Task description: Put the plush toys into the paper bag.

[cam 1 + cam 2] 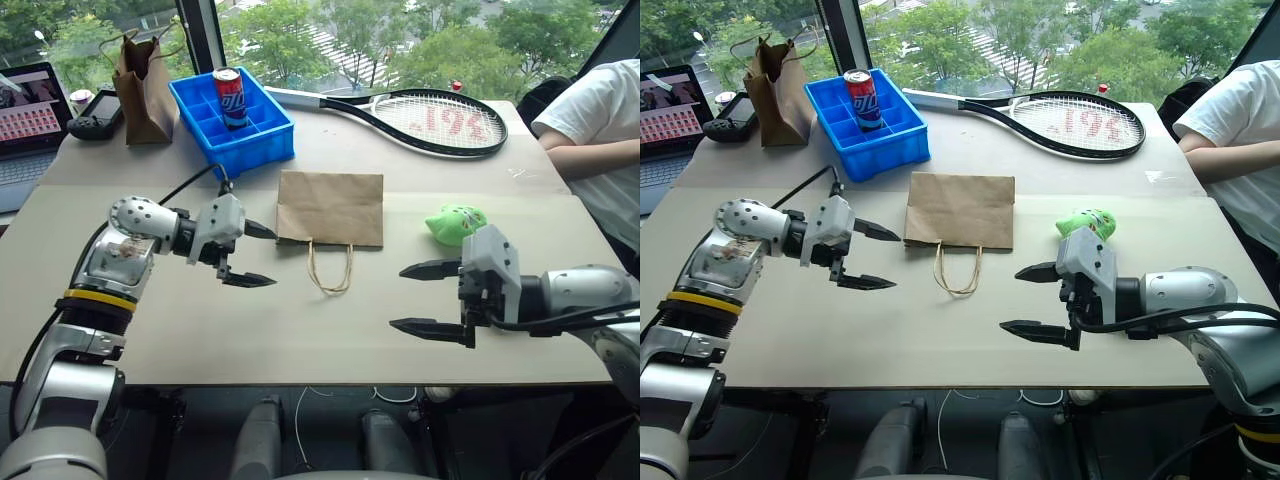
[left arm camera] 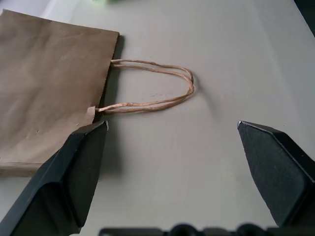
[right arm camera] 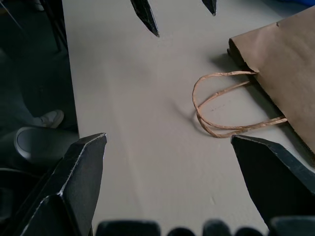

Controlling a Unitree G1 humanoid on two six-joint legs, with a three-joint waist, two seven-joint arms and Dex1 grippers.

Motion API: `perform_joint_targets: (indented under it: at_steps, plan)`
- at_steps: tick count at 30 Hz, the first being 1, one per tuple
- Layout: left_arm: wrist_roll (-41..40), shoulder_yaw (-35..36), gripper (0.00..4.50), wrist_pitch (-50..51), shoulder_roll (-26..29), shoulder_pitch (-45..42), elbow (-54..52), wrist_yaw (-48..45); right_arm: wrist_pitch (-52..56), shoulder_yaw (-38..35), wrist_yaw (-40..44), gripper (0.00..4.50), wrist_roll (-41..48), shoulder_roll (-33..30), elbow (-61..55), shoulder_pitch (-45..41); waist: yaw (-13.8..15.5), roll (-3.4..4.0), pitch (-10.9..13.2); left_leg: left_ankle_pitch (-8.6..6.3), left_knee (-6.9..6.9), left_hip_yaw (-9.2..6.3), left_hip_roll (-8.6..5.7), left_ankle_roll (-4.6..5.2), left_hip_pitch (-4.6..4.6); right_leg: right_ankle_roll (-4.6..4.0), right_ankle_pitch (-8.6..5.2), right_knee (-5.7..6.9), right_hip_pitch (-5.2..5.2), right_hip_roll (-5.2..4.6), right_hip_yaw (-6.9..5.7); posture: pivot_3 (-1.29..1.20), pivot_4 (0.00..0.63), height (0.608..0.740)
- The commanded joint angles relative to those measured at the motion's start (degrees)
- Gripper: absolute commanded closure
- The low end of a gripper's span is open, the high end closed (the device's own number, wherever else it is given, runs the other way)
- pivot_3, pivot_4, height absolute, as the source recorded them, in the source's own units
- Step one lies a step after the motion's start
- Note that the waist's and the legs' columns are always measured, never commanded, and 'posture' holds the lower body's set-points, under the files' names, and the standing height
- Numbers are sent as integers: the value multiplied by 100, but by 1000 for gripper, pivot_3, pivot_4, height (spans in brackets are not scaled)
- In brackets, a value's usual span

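Observation:
The paper bag (image 1: 330,208) lies flat in the middle of the table, with its twisted loop handles (image 1: 330,270) pointing toward me. A light green frog-like plush toy (image 1: 455,222) rests to the right of the bag, just beyond my right gripper. My left gripper (image 1: 268,256) hovers open by the bag's near left corner, pointing right, nothing between its fingers (image 2: 74,182). My right gripper (image 1: 398,297) is open and empty, pointing left toward the handles (image 3: 221,108) from the near right.
A blue bin (image 1: 255,140) holding a soda can (image 1: 229,97) stands behind the bag. A smaller dark brown bag (image 1: 145,90), a game controller (image 1: 95,115) and a laptop (image 1: 25,130) sit far left. A tennis racket (image 1: 430,120) lies at the back. A person's arm (image 1: 590,160) rests at the right edge.

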Motion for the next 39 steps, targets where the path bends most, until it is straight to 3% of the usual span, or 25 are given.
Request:
perform_joint_targets:
  at_steps: [1,9,12,21,23,28,36,39]
  plan:
    - [499,-209,0,-1255,-425,-714,1100,-110,251,-171,-373,36,171,76,-406,-37,6,-4,3,1,1,0,-1,1,-6,2,1,1,-4,0,0,0,150,740]
    - [1267,-320,0,-2989,-1359,-1605,3164,628,548,-618,-967,36,230,80,-760,407,28,-11,6,4,21,-9,-6,8,-16,24,5,12,1,1,0,0,150,740]
    - [1376,-282,595,-3213,-1639,-1735,3643,723,666,-814,-1185,0,282,67,-867,509,3,-11,7,4,32,-10,-6,8,-15,33,5,39,-3,1,0,0,150,740]
    - [1325,85,3977,-3419,-1916,-2026,4133,586,1032,-1198,-1722,0,662,188,-1214,790,-1,-12,7,4,68,-16,-6,7,-15,30,-3,70,1,2,0,0,150,740]
    - [1083,320,4449,-3238,-1975,-2083,4069,298,1048,-1046,-1978,0,617,377,-1238,899,-1,-12,7,4,69,-18,-6,7,-15,30,-3,71,2,2,0,0,150,740]
    - [76,1092,4500,-2019,-2296,-2353,3489,-470,1036,-784,-2584,1407,349,936,-964,1202,9,-13,8,4,73,-22,-8,8,-18,31,-3,76,5,2,0,0,150,740]
    - [-90,1077,4500,-1052,-2228,-2198,2395,-782,731,-223,-3190,4300,-193,1909,-358,539,-105,-12,7,7,76,-31,-9,13,-20,32,-3,87,0,8,1,0,150,740]
    - [-218,1108,4500,-594,-2237,-2066,1909,-704,502,39,-3287,4447,-535,2289,137,165,-142,-12,7,9,75,-35,-8,16,-20,41,2,90,1,10,1,0,150,740]
